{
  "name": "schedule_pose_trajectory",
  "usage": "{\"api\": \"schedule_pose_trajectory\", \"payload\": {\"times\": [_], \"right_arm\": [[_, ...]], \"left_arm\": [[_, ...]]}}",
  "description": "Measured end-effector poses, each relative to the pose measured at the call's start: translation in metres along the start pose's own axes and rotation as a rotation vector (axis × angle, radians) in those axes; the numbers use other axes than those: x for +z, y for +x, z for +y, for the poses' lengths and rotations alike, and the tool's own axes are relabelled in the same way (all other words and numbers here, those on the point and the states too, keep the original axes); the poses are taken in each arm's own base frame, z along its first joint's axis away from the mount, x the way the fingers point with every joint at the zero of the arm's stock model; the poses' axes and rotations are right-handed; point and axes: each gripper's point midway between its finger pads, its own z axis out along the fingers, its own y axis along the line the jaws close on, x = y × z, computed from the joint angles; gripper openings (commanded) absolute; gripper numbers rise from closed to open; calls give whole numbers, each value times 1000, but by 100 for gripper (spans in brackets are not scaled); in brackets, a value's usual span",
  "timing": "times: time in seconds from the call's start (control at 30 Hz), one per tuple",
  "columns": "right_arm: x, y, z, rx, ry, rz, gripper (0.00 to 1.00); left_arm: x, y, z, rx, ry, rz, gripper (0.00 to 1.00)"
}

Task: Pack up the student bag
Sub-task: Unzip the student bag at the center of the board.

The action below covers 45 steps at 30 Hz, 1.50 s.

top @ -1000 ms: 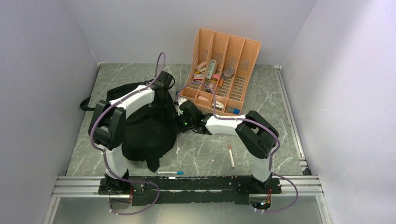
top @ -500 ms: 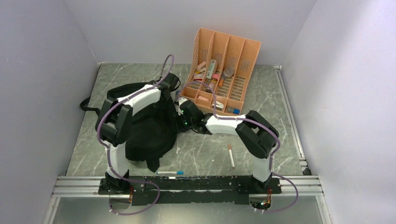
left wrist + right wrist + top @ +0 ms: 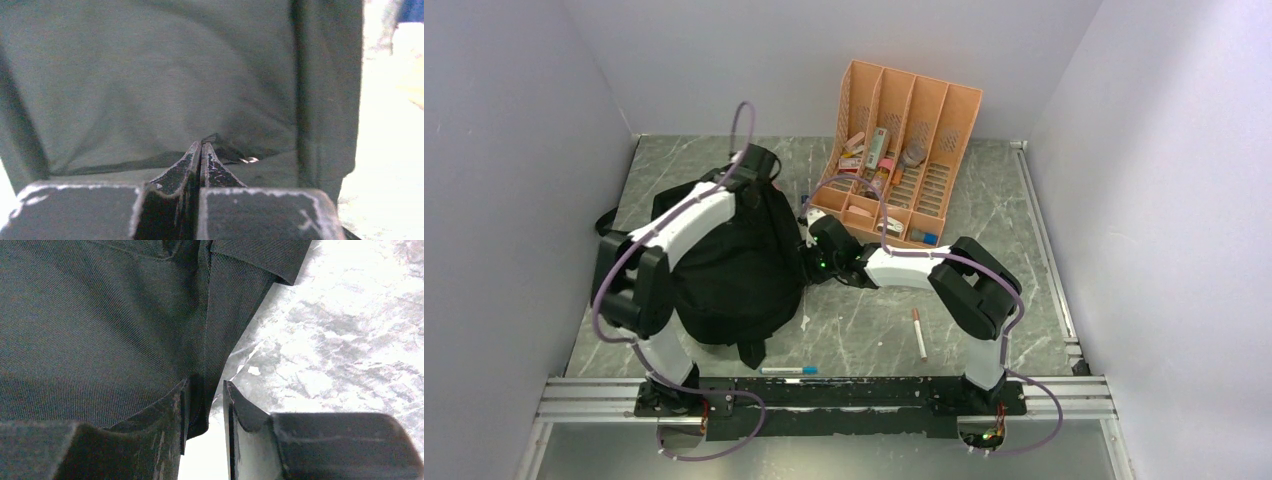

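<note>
Left fingers [image 3: 201, 152] clenched over the bag's [image 3: 734, 270] far end; right fingers [image 3: 206, 395] part open around its right edge.

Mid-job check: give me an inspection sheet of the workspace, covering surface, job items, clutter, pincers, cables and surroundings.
Surface: grey marbled table, aluminium rail at the near edge.
Job's things: student bag, black, lying left of centre; orange desk organizer at the back holding small items.
Clutter: blue-capped marker by the rail; pink pen right of centre.
Pincers: left pincer shut on a fold of bag fabric; right pincer part open around the bag's edge, a narrow gap showing.
Cables: purple cable looping above the left arm.
Surroundings: plain pale walls, nothing else seen.
</note>
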Motion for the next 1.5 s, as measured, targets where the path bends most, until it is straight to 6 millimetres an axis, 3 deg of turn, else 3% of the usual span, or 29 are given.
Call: {"api": "schedule_pose_trajectory", "payload": {"times": [0.1,0.23,0.6,1.07,1.33,1.5], "right_arm": [[0,0,0,0,0,0,32],[0,1,-1,1,2,1,32],[-2,-1,-1,9,12,-3,32],[-9,-6,-5,23,36,-11,27],[-11,-5,-15,33,59,2,26],[-15,-5,-16,33,59,-3,28]], "left_arm": [[-7,-5,30,-88,-6,-13,5],[-7,4,65,-177,-18,10,5],[-1,19,107,-296,-56,47,5],[-10,47,205,-556,-337,45,5],[-12,59,236,-627,-451,59,5],[-13,60,241,-633,-462,59,5]]}}
